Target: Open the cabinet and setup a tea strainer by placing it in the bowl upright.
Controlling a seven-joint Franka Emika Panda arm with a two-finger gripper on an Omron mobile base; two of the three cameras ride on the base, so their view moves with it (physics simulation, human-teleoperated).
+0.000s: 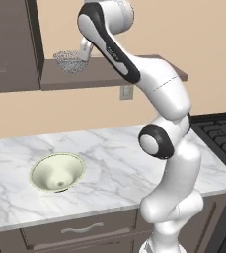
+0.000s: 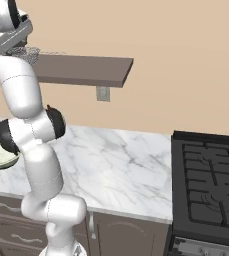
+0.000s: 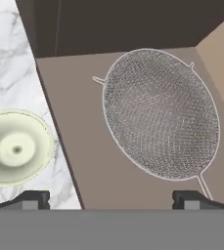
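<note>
Hand view: fingers (image 3: 111, 199) spread wide, grasping nothing, above the tea strainer (image 3: 160, 113) on the cabinet shelf (image 3: 84, 146).

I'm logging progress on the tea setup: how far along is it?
Done: the dark brown cabinet stands open. In hand: the gripper, fingers spread, hovers by the silver wire-mesh tea strainer on the cabinet shelf, not gripping it yet. Left: grasp it, carry it down and set it upright in the pale cream-green bowl on the marble counter.
</note>
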